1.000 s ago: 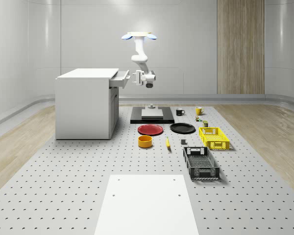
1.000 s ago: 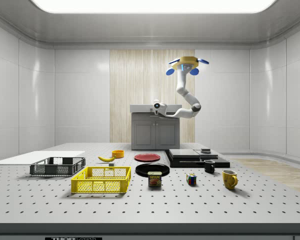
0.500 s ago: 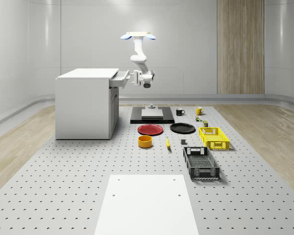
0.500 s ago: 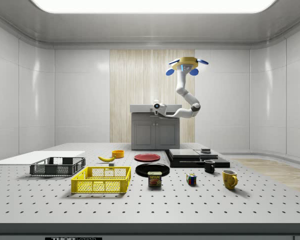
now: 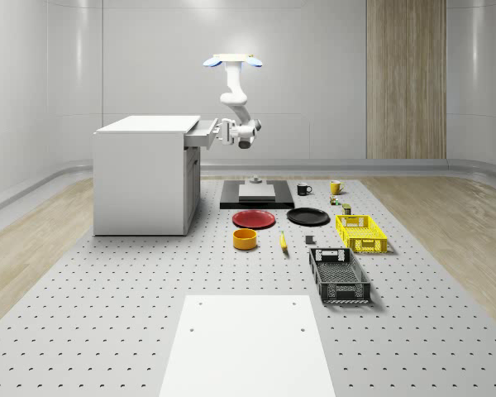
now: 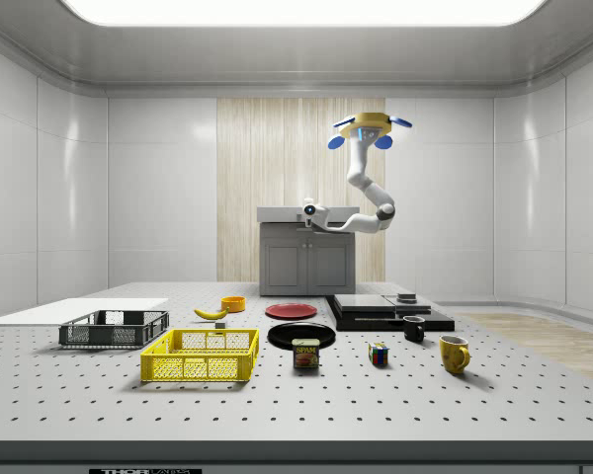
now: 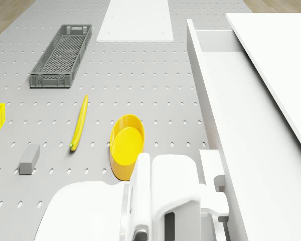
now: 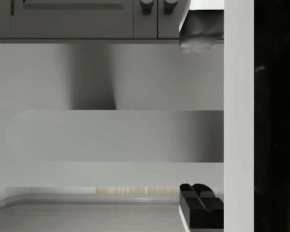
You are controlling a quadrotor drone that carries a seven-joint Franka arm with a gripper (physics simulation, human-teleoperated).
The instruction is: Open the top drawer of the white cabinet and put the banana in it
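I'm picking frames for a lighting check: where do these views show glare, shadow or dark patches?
Side view: a bright ceiling light panel glares along the top; the floor shows only faint shadows under the yellow crate. Whole-scene view: soft, even light, a small shadow by the grey crate. Wrist view: a black band down one edge and a grey shadow streak on the pale surface.

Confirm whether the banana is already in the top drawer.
No: in the drone view the banana lies on the perforated table beside the yellow bowl, outside the open top drawer.
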